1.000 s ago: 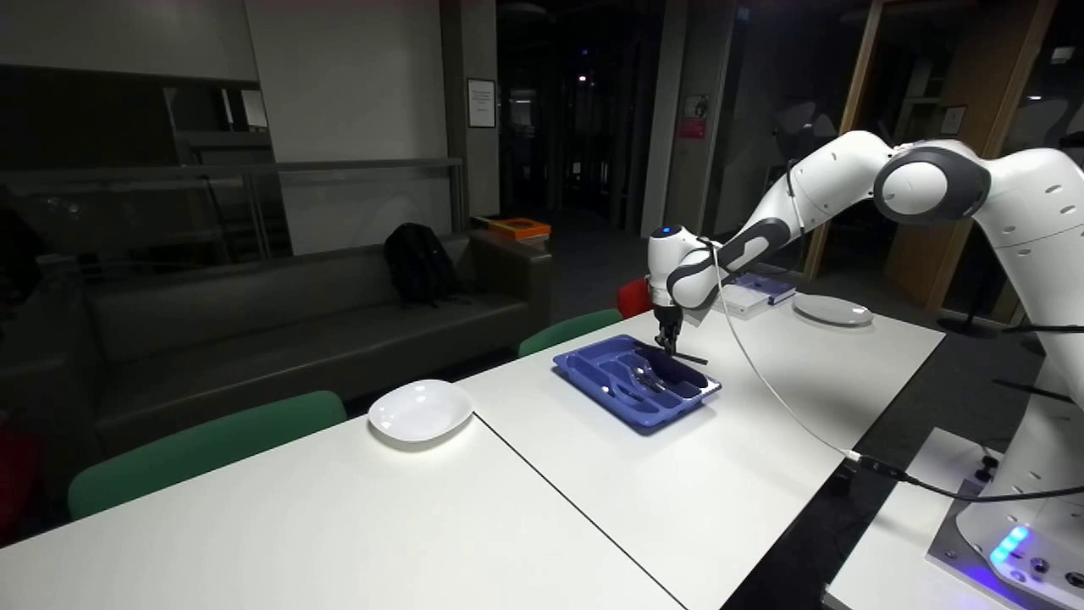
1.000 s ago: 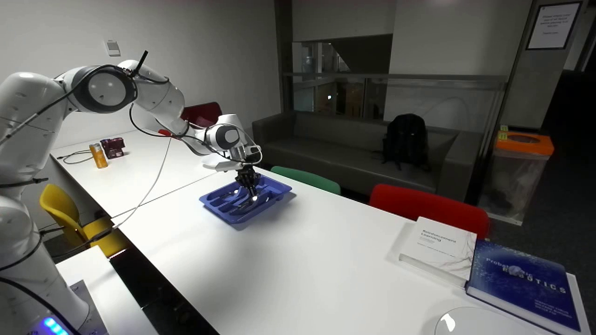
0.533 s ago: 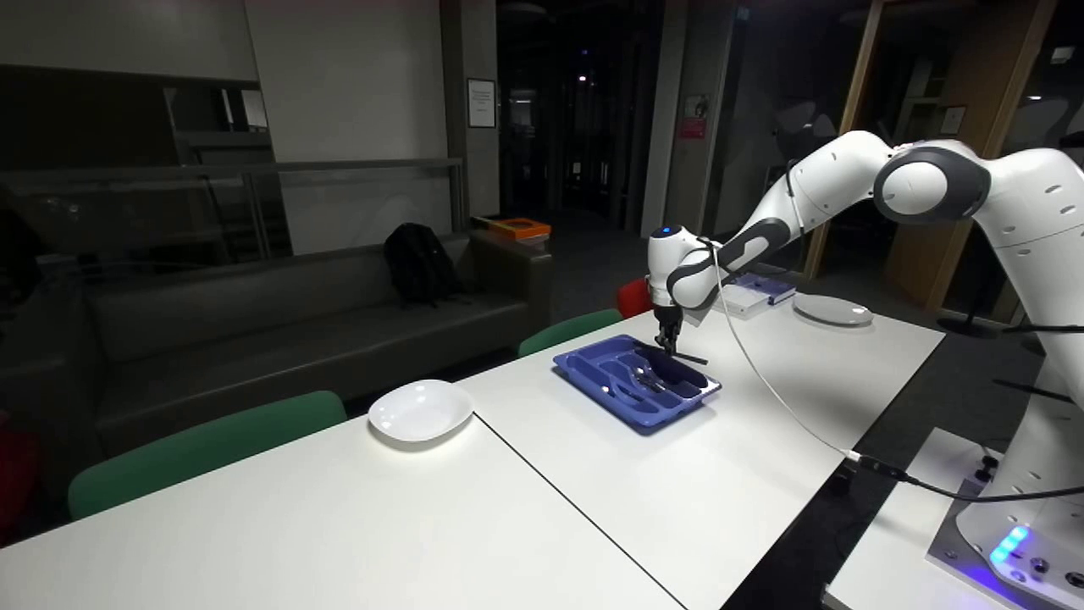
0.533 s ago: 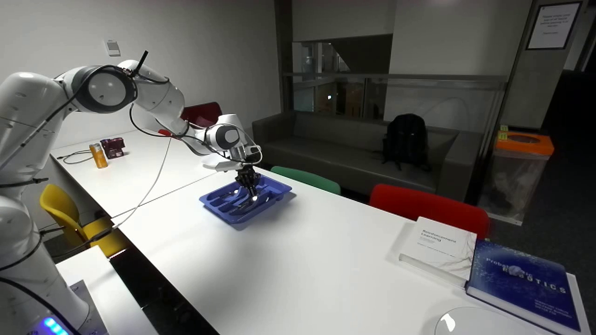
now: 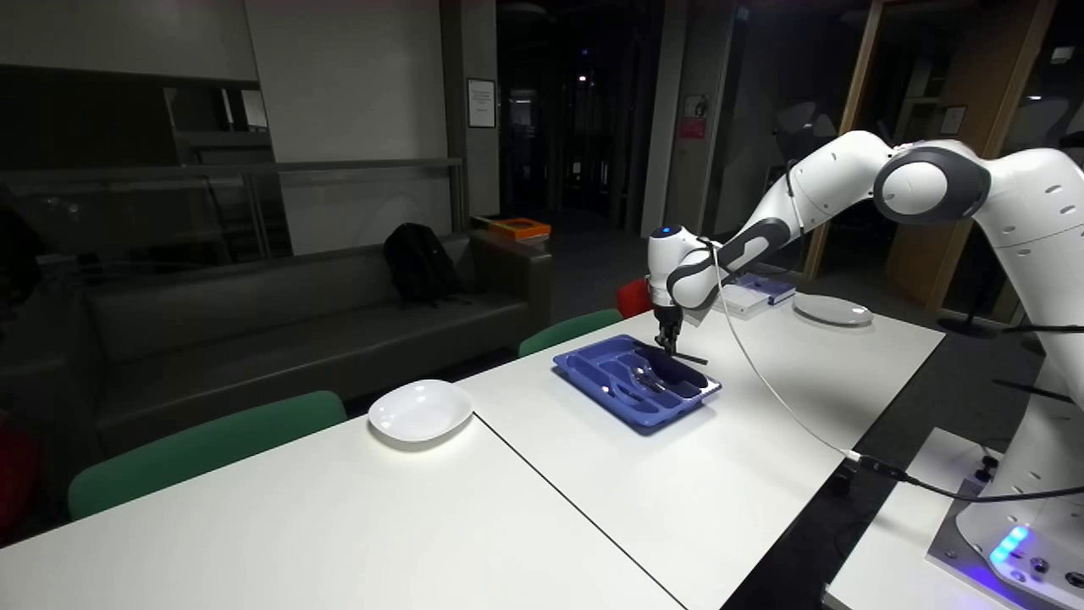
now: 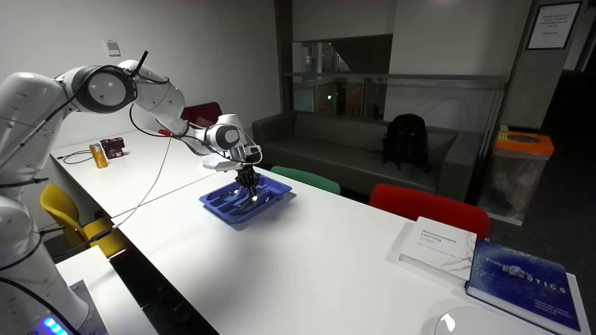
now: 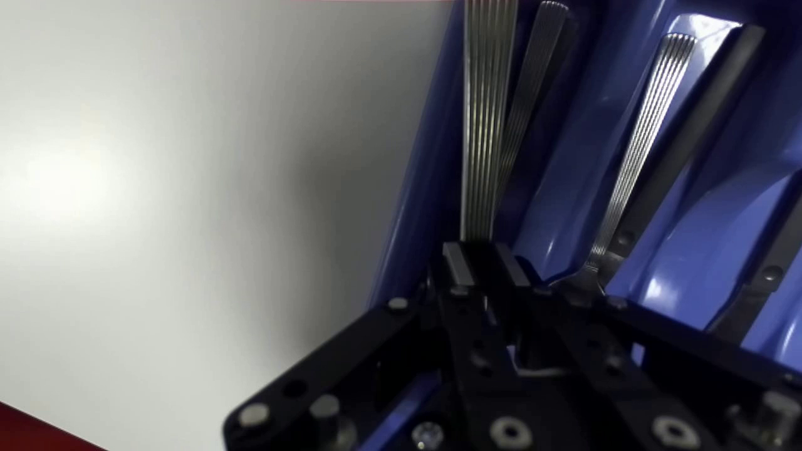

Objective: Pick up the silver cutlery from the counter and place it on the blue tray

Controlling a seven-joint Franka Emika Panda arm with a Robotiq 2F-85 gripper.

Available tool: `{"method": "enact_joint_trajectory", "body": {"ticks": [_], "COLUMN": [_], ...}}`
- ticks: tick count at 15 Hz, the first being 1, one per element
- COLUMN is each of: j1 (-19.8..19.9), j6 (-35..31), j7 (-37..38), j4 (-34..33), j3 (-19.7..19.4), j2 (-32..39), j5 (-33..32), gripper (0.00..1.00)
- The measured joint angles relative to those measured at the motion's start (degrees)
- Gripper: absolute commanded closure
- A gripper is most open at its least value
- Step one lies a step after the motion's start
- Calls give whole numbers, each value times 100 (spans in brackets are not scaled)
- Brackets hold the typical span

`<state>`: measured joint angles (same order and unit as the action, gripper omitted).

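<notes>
Farthest to my left, in an exterior view, an orange can [image 6: 98, 156] stands upright just beside a dark red object [image 6: 112, 148], both well apart from my gripper [image 7: 484, 266]. Nearer on my left sits a white plate [image 5: 421, 411], beside a thin seam [image 5: 550, 485] in the worktop [image 5: 339, 525]; past that seam the blue tray [image 5: 600, 396] lies below me.

My gripper is clamped on one piece of the silver cutlery [image 7: 485, 125]: its ribbed handle comes out between my fingertips [image 7: 459, 263] and runs off the top of the wrist view, while its other end is hidden behind them. Just right of it there, a second ribbed handle [image 7: 530, 94] lies in the tray. Farther right from my grip, past a divider [image 7: 573, 150], a brighter ribbed handle [image 7: 641, 144] rests beside a black handle [image 7: 694, 125], and at the edge of that view another black handle [image 7: 782, 249] shows.

In an exterior view, the piece I hold sticks out to the right of me, its end showing beyond the tray's rim; whether it touches that rim I cannot tell. Well to my right lie a white book [image 5: 741, 302] and a blue book [image 5: 766, 288] side by side, then a second plate [image 5: 832, 310].
</notes>
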<state>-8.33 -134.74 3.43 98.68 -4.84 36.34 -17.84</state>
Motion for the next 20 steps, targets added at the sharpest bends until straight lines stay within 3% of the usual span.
{"method": "enact_joint_trajectory", "body": {"ticks": [9, 10, 15, 20], "j1": [0, 0, -20, -369], "j6": [0, 0, 0, 2], "j7": [0, 0, 95, 716], "j4": [0, 0, 0, -32], "j3": [0, 0, 36, 62], "j2": [0, 0, 106, 248], "j5": [0, 0, 1, 0], "gripper": [87, 97, 97, 97]}}
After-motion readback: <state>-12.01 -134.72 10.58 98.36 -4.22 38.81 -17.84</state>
